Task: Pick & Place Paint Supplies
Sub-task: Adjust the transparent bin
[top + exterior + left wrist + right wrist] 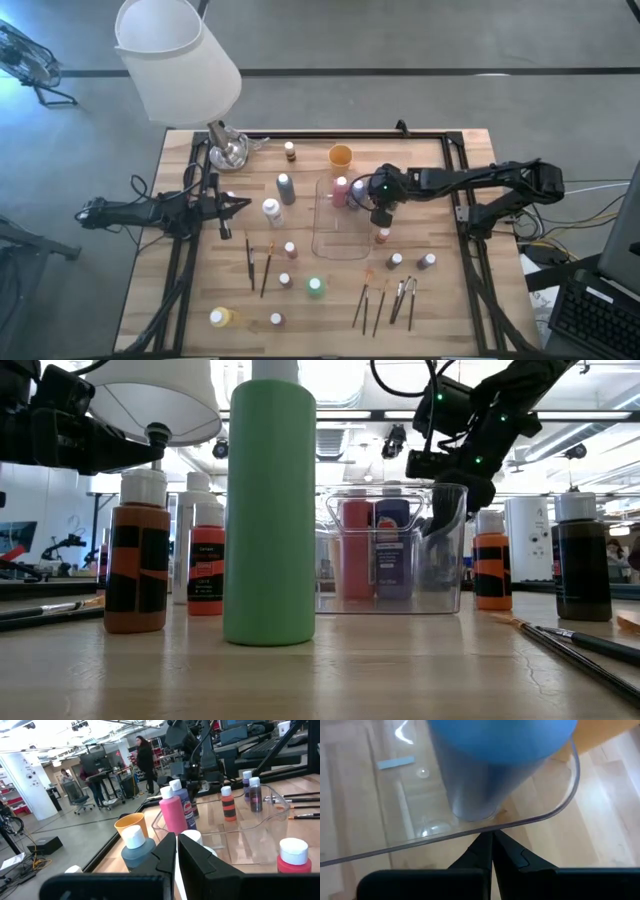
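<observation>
Two bottles already stand upright inside the clear tray (340, 245) at its orange-cup end, a pink bottle (341, 189) and a blue-purple bottle (392, 548) beside it. We see the right gripper (381, 214) clenched and empty over the tray's right rim, just beside them. We judge the bottle (383, 236) against the tray's right wall nearest it; the left gripper (243, 205) waits, fingers together, well off to the tray's left.
</observation>
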